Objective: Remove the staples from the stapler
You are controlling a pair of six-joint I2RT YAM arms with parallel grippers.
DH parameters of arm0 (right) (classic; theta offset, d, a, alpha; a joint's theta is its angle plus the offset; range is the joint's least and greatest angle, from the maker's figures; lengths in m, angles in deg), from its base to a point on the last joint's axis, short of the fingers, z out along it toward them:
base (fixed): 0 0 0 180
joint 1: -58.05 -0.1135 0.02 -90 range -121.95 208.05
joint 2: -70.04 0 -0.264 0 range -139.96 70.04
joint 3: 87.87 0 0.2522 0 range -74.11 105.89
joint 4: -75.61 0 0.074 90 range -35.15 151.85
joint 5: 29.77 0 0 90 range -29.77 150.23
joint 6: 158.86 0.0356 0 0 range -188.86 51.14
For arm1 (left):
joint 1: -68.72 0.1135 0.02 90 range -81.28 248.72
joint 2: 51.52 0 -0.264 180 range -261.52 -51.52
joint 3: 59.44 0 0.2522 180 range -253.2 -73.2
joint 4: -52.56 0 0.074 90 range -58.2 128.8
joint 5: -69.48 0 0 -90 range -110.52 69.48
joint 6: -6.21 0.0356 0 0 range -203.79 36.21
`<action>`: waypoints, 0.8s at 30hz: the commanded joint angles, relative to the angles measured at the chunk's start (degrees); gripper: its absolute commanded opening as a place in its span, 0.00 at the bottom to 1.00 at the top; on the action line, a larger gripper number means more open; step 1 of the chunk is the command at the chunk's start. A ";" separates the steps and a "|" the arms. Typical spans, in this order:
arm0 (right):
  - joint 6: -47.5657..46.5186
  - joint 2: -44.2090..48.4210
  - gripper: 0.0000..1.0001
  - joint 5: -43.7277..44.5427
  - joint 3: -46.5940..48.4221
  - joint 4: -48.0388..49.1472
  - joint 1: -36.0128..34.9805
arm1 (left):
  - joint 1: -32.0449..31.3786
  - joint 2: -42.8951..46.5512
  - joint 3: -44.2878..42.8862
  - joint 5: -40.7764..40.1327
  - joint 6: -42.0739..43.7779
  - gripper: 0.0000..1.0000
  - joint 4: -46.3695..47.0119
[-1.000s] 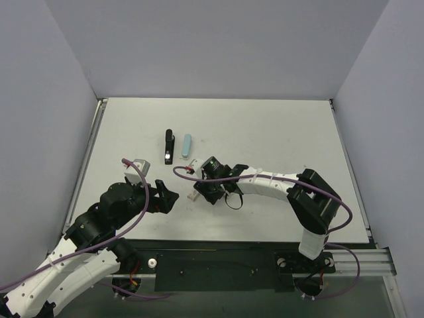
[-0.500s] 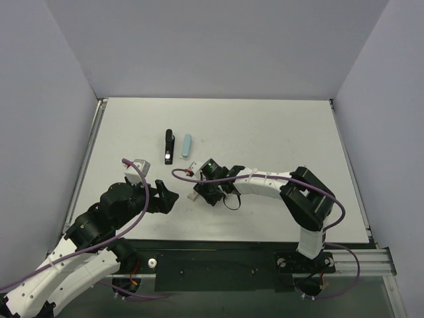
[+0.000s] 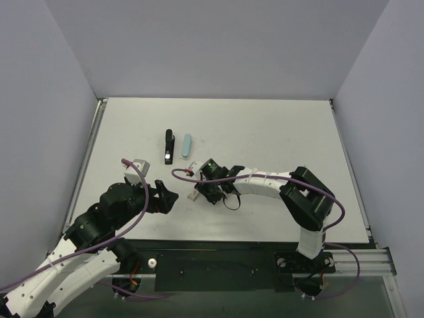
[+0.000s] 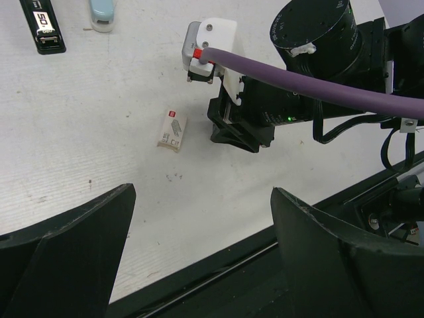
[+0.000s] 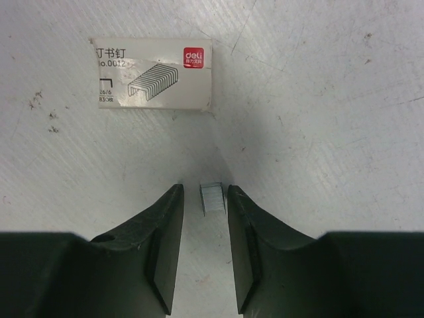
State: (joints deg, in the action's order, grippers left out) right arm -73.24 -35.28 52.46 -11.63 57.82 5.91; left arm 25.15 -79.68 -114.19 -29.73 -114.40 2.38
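The black stapler (image 3: 168, 147) (image 4: 44, 26) lies on the table's left half, its silvery strip showing. A short strip of staples (image 5: 212, 198) lies on the table between the fingertips of my right gripper (image 5: 203, 192) (image 3: 202, 191). The jaws are narrow but open: the strip sits close to the right finger, with a gap on its left. A white staple box (image 5: 154, 73) (image 4: 172, 130) lies just beyond the fingertips. My left gripper (image 4: 202, 191) (image 3: 165, 197) hovers wide open near the table's front edge, with nothing between its fingers.
A light-blue bar (image 3: 187, 145) (image 4: 104, 13) lies just right of the stapler. The right arm's wrist and purple cable (image 4: 291, 66) cross the left wrist view. The table's dark front rail (image 4: 218, 271) runs under the left gripper.
The right gripper's jaws have narrowed around the strip of staples. The right arm's elbow shifted slightly left. The left arm has not moved.
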 commanded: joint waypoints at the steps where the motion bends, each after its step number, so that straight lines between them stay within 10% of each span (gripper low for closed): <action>1: 0.07 -0.59 0.27 1.62 -0.16 -2.38 0.20 | -0.29 0.48 -1.64 -0.72 0.90 0.94 0.21; 24: 2.45 6.61 0.09 3.29 -0.16 -2.21 0.98 | -0.29 0.13 -1.55 -0.63 0.99 0.94 0.30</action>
State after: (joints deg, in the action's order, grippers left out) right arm -71.69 -34.31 54.53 -11.72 57.23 5.98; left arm 25.15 -79.64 -114.19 -29.73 -114.37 2.09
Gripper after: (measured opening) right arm 0.122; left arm 0.941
